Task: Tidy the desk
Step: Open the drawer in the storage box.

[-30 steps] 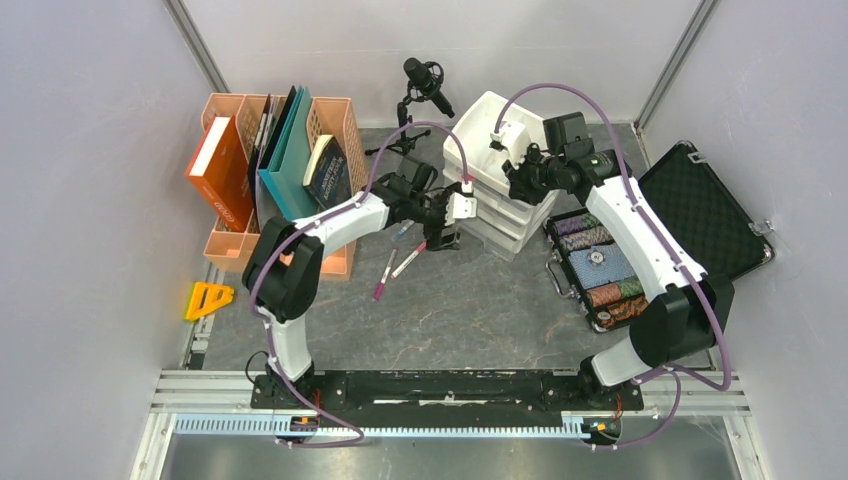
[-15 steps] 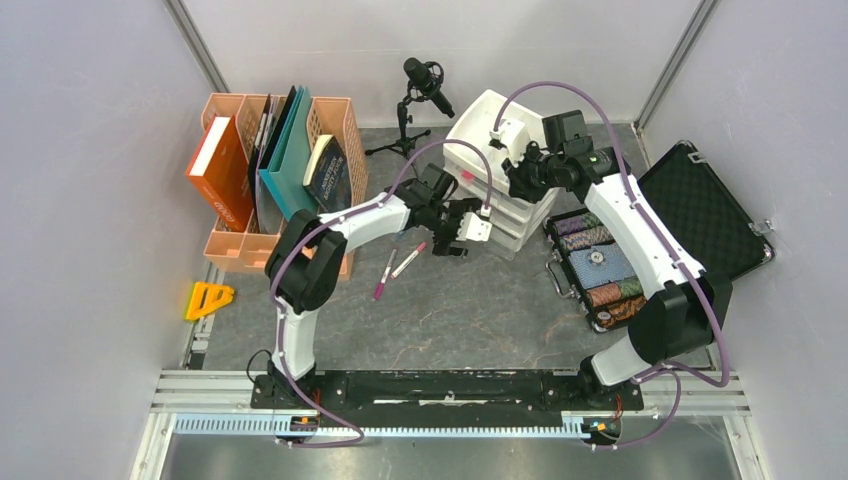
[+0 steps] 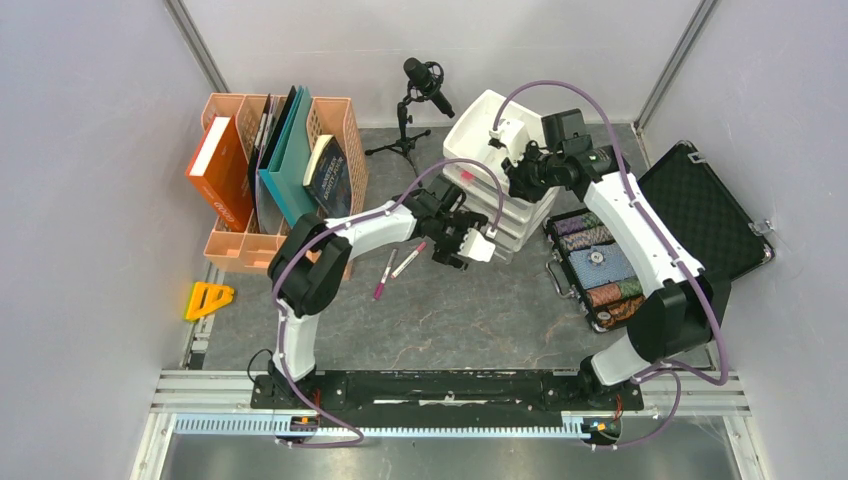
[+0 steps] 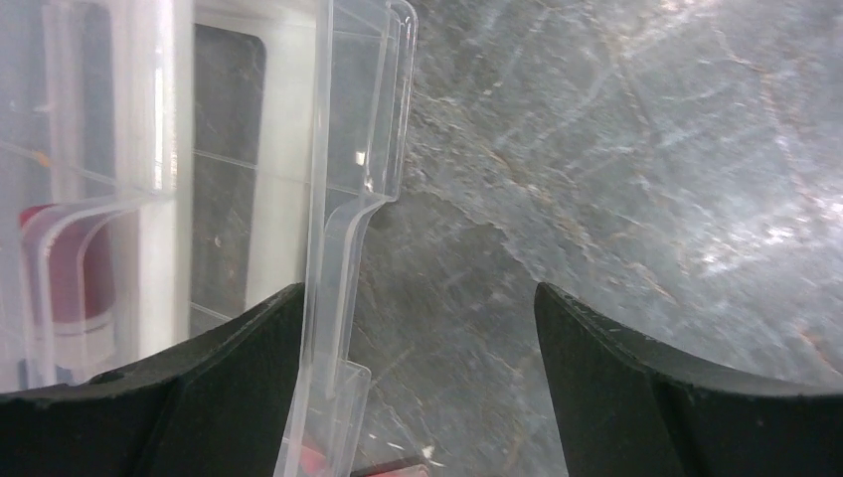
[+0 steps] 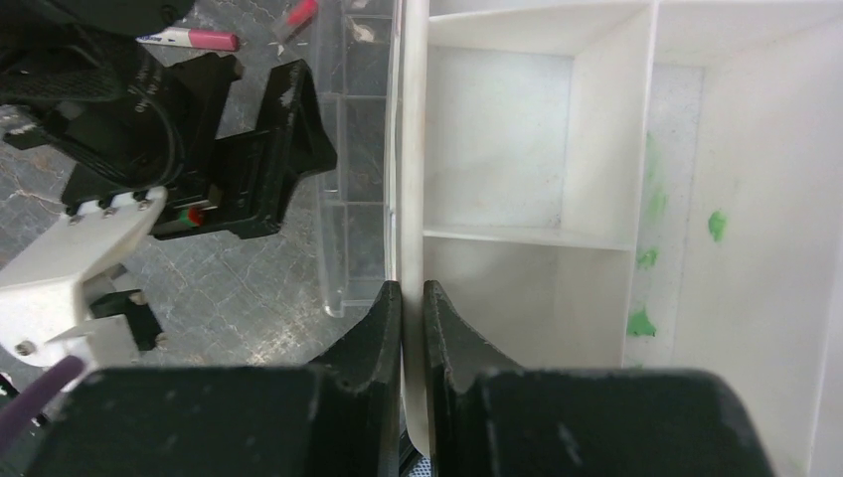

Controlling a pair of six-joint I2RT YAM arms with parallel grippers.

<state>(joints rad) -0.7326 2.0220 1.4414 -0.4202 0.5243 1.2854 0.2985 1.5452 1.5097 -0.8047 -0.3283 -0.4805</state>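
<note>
On the dark stone-patterned desk (image 3: 450, 310) stands a white drawer unit (image 3: 470, 130) with clear drawers. My left gripper (image 3: 478, 243) is open at its front. In the left wrist view the clear drawer's front lip (image 4: 343, 149) runs just inside the left finger of my left gripper (image 4: 418, 328); bare desk (image 4: 616, 149) lies between the jaws. A red item (image 4: 70, 278) shows inside the drawer. My right gripper (image 5: 413, 298) is shut on the white wall (image 5: 413, 149) of the unit's top tray. Two pink-capped pens (image 3: 395, 265) lie left of the unit.
An orange file rack (image 3: 230, 240) with books and folders stands at the back left. A microphone on a small tripod (image 3: 420, 80) is at the back. An open black case (image 3: 705, 210) with coloured chips (image 3: 600, 265) lies right. A yellow triangle (image 3: 208, 298) sits off the desk's left edge.
My left arm has come down a little and turned, and its open gripper now sits at the drawer unit's front. The right gripper has kept its hold on the tray wall.
</note>
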